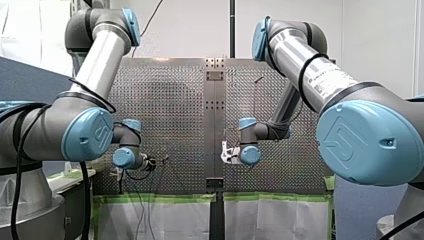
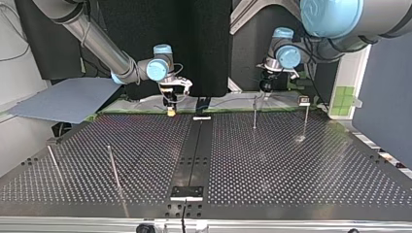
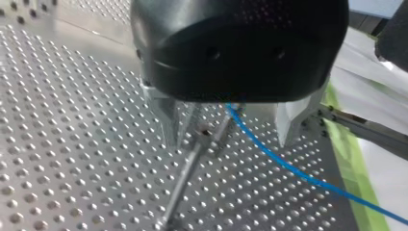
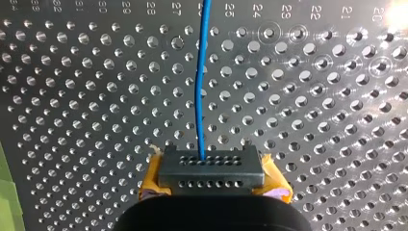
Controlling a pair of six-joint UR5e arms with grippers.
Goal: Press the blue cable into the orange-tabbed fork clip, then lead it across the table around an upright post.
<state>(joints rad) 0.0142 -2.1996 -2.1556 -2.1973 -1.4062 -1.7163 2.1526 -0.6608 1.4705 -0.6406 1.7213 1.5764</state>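
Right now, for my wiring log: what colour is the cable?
Blue cable; right wrist view shows it best.

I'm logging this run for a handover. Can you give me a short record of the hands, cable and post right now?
left hand: open, straddling an upright post
blue cable: leads from under left hand, beside post, toward green tape
right hand: low over table, cable running ahead of it

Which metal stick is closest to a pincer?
The upright post just below my left pincer, right of the top view's middle; the blue cable runs past it. Others stand farther off.
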